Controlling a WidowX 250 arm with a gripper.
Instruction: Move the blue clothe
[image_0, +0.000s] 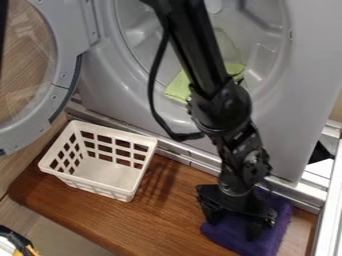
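Observation:
The gripper (234, 226) points down at the lower right of the camera view, over a blue-purple cloth (230, 235). Its two fingers stand apart, one toward the left side of the cloth and the other toward the middle. The cloth lies on the wooden surface, partly covered by the gripper and wrist. Whether the fingertips touch the cloth is hard to tell.
A white plastic basket (107, 172) stands on the wooden board (160, 215) at left. Behind is a grey washing machine (280, 145) with its round door (63, 75) swung open to the left and a yellow-green cloth (179, 87) in the opening. Metal rails (325, 200) run at right.

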